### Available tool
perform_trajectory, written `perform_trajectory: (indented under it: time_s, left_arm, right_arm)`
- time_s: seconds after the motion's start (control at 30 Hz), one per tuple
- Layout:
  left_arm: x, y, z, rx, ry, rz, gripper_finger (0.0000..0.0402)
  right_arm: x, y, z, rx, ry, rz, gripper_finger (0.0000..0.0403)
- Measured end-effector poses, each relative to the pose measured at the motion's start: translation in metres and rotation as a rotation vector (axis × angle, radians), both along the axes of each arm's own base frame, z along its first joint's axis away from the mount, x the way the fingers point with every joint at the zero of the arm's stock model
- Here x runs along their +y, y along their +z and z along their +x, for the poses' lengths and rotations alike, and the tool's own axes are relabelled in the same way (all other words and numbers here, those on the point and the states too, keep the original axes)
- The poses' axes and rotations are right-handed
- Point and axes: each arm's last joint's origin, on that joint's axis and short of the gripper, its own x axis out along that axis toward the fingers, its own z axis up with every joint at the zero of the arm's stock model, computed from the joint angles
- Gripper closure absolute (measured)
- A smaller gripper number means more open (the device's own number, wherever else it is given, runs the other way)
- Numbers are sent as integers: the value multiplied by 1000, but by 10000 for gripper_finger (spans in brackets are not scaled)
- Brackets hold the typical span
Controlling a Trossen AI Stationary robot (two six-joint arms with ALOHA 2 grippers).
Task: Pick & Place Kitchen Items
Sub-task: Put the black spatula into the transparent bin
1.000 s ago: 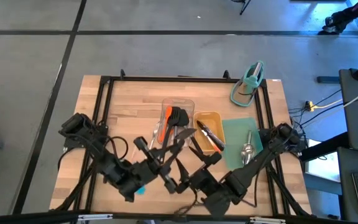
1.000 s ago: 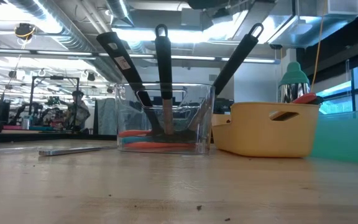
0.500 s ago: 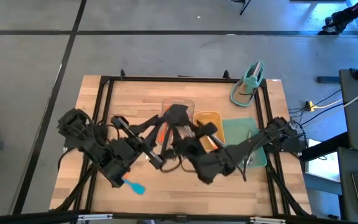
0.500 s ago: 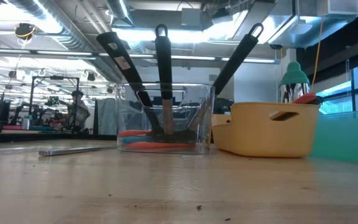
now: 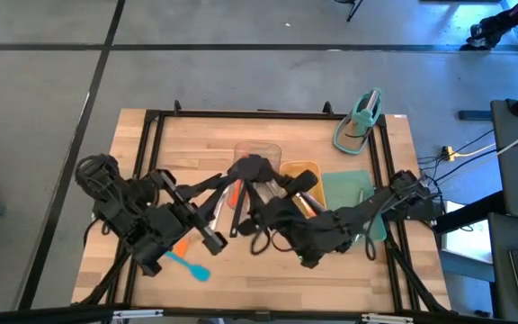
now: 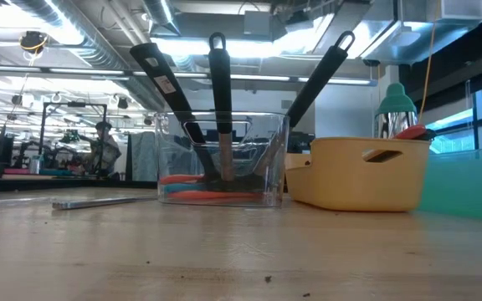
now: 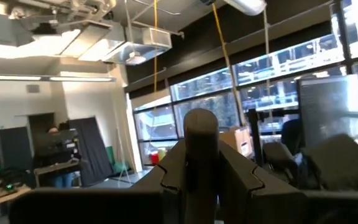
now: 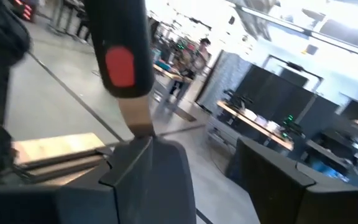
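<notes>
- The left gripper [image 7: 201, 186] is seen clenched on the upright handle of a black-handled utensil [image 7: 201, 140], which is held clear of the wooden table [image 5: 151, 144].
- In the high view, the left arm is reached in from the table's left side towards the middle, and the right arm from the right side, so that both are met just in front of the clear tray [image 5: 257, 147].
- In the right wrist view, a black handle with a red patch [image 8: 122, 62] is seen beside the right gripper [image 8: 210, 177]; it is not yet grasped.
- Three black utensil handles [image 6: 217, 100] are leaned upright in the clear tray, and orange and blue spatulas [image 6: 212, 195] are laid flat on its bottom.
- The yellow tray [image 6: 362, 171] is placed just beside the clear tray; a red-tipped item [image 6: 408, 131] is seen above its rim.
- A blue spatula [image 5: 192, 267] is left on the table near the front edge, beside the left arm.
- A steel spoon [image 5: 358, 217] is laid on the teal mat [image 5: 342, 184].
- A flat steel utensil [image 6: 99, 201] is laid on the table, apart from the clear tray.
</notes>
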Motion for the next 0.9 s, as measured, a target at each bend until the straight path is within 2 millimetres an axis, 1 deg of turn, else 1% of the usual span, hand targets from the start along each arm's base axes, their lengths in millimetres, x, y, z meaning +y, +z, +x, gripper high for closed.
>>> perform_trajectory:
  time_s: [0.13,0.23,0.4,0.47,0.57,0.7,0.83,0.9]
  left_arm:
    - [-1,7,-10,-9,-27,-9,353]
    - [0,11,-14,-4,-37,-4,353]
    - [-1,11,-13,26,-47,20,353]
    - [-2,11,-12,41,-47,33,353]
    - [-3,11,-11,46,-47,35,353]
    - [-1,11,-10,37,-44,30,353]
    - [2,6,2,64,-24,39,353]
    - [2,5,4,68,-26,40,353]
  right_arm:
    - [9,10,-7,-36,75,-12,167]
    - [14,13,-10,-43,126,-40,167]
    - [19,13,-5,-69,314,-125,166]
    - [20,11,-1,-80,356,-142,165]
    - [18,6,6,-90,362,-145,159]
    - [9,1,17,-107,322,-126,150]
    - [4,-6,24,-97,234,-115,146]
    - [1,-6,25,-87,215,-125,145]
